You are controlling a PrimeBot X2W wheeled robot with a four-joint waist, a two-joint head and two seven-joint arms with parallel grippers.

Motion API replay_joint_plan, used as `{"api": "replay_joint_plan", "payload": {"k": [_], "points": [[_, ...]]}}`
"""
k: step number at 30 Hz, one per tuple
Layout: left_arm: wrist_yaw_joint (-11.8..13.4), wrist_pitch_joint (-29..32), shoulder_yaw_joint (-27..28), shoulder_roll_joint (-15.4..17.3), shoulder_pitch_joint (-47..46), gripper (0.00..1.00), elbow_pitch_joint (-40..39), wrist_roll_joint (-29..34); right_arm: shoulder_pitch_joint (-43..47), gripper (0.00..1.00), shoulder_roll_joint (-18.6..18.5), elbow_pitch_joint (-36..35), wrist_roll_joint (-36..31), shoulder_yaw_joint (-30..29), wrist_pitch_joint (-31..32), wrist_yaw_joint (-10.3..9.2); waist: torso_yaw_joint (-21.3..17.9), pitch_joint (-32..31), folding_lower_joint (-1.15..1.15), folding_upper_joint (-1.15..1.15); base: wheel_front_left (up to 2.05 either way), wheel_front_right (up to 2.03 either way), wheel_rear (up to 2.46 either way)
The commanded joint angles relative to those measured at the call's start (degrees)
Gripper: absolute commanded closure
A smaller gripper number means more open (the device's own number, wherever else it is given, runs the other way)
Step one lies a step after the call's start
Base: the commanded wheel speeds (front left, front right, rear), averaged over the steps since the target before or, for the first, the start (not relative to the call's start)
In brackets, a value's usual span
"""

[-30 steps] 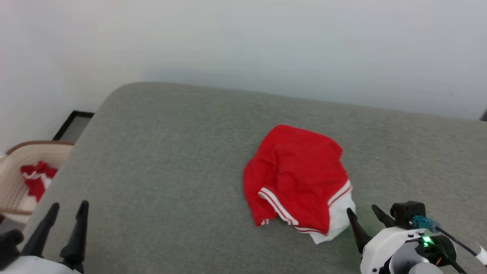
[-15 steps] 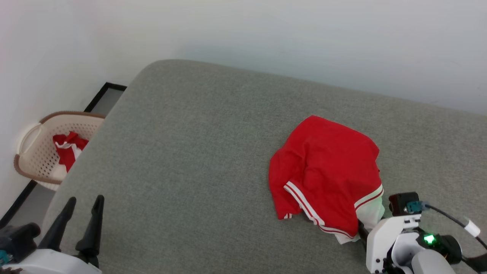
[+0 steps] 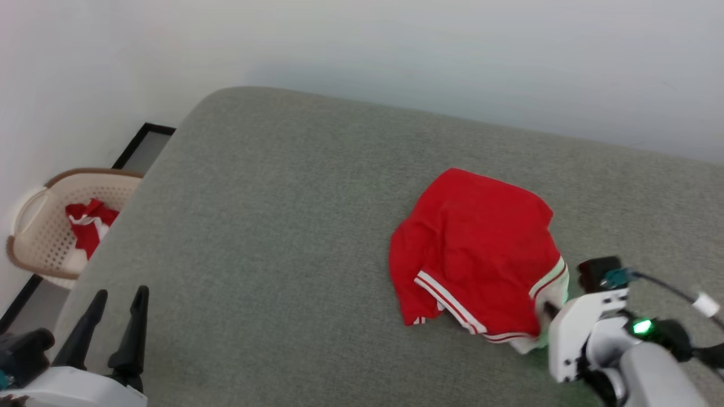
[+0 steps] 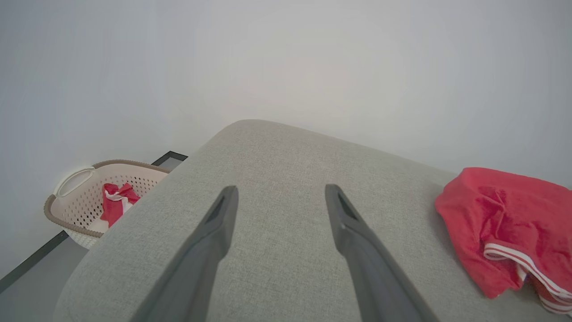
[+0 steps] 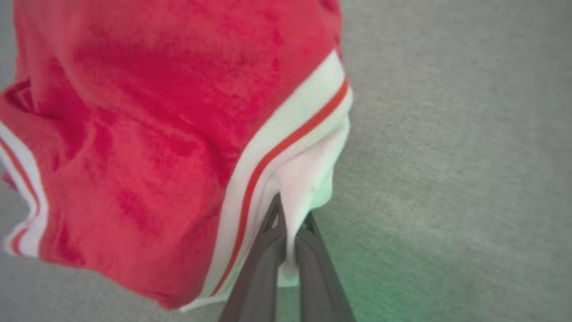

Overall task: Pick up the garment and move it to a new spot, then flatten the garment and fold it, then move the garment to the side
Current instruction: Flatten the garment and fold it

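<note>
At the red shorts (image 5: 134, 112)' white hem, my right hand (image 5: 291, 210) grips lining; I'd lift slowly, straight up.

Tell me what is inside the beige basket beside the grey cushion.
A crumpled red and white cloth lies in the basket. What is beneath the cloth is covered, and the grey cushion hides one side of the basket.

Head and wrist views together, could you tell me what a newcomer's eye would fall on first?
The bright red garment, crumpled on the right of the gray cushion, stands out first, with the right gripper shut on the white lining at its near corner. Next comes the pale basket beside the cushion at far left, holding more red cloth. The left gripper stands open at lower left.
</note>
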Motion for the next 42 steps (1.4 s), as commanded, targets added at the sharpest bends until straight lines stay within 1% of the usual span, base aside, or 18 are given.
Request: {"api": "replay_joint_plan", "payload": {"k": [1,5,9,11,15,18,21,26,27,28,29,30,31,32,37,40,42], "points": [[-0.08,-0.27,0.19,0.05,0.2,0.0,-0.08,0.16,-0.59,1.0,-0.83,-0.89,0.24,-0.11,0.2,-0.08,-0.82,-0.43,0.0,0.0,0.0,0.0,0.0],[0.14,-0.34,0.93,0.12,1.0,0.0,-0.47,0.14,0.21,1.0,-3.81,-6.35,1.44,-1.56,2.78,-0.08,-2.73,-0.85,0.0,0.0,0.0,0.0,0.0],[0.15,-0.37,1.65,0.1,1.61,0.0,-0.81,0.1,1.21,1.0,-7.37,-11.48,1.76,-4.27,6.02,-0.08,-4.87,-0.87,0.0,0.0,0.0,0.0,0.0],[0.0,-0.38,1.71,0.01,1.79,0.0,-0.96,0.35,1.76,1.0,-9.07,-13.52,1.38,-6.16,7.56,-0.08,-5.71,-0.84,0.0,0.0,0.0,0.0,0.0],[-0.22,-0.42,1.95,-0.27,1.61,0.0,-1.03,0.53,2.78,1.0,-11.11,-15.94,0.63,-10.98,10.15,-0.08,-7.09,-0.64,0.0,0.0,0.0,0.0,0.0],[-0.44,-0.43,1.76,-0.47,1.05,0.0,-0.85,0.67,3.65,1.0,-11.87,-15.6,-0.31,-14.17,11.2,-0.08,-7.78,-0.4,0.0,0.0,0.0,0.0,0.0],[-0.77,-0.45,1.48,-0.62,0.49,0.0,-0.49,0.88,3.91,1.0,-12.0,-14.2,-0.98,-16.25,10.83,-0.08,-8.06,-0.07,0.0,0.0,0.0,0.0,0.0],[-1.33,-0.46,1.24,-0.86,-0.38,0.0,0.2,1.02,2.62,1.0,-10.89,-8.51,-1.24,-17.56,10.12,-0.08,-8.41,0.51,0.0,0.0,0.0,0.0,0.0],[-1.27,-0.47,1.17,-0.9,-0.68,0.0,0.32,1.03,2.09,0.98,-10.83,-7.06,-1.51,-17.77,9.75,-0.08,-8.44,0.62,0.0,0.0,0.0,0.0,0.0],[-1.48,-0.46,1.09,-0.89,-0.93,0.0,0.42,1.04,1.52,0.75,-10.82,-5.55,-1.74,-17.93,9.47,-0.08,-8.48,0.74,0.0,0.0,0.0,0.0,0.0],[-1.61,-0.42,1.0,-0.87,-1.18,0.0,0.56,1.05,1.0,0.59,-10.74,-3.95,-1.86,-17.98,9.12,-0.08,-8.49,0.84,0.0,0.0,0.0,0.0,0.0],[-1.75,-0.26,0.84,-0.79,-1.34,0.0,0.7,1.15,0.34,0.37,-10.71,-2.45,-1.89,-17.98,8.86,-0.08,-8.55,0.93,0.0,0.0,0.0,0.0,0.0],[-1.76,-0.13,0.72,-0.76,-1.56,0.0,0.8,1.13,-0.39,0.02,-10.8,-1.21,-1.94,-17.68,8.34,-0.08,-8.61,1.01,0.0,0.0,0.0,0.0,0.0],[-1.9,0.0,0.55,-0.68,-1.87,0.0,0.87,1.19,-1.1,0.0,-11.04,0.03,-1.95,-17.42,7.91,-0.08,-8.64,1.05,0.0,0.0,0.0,0.0,0.0],[-1.86,1.0,0.18,0.18,-2.81,0.0,0.77,1.49,-3.85,0.0,-11.18,2.82,-1.19,-15.96,6.6,-0.08,-9.56,0.65,0.0,0.0,0.0,0.0,0.0],[-2.05,2.2,-0.02,0.9,-3.32,0.0,0.23,1.43,-4.81,0.0,-11.36,2.56,-0.29,-15.51,6.17,-0.08,-10.39,0.06,0.0,0.0,0.0,0.0,0.0],[-2.22,3.57,-0.44,1.37,-3.72,0.0,-0.32,1.17,-4.91,0.0,-11.27,1.12,0.31,-14.99,5.76,-0.08,-11.04,-0.36,0.0,0.0,0.0,0.0,0.0]]}}
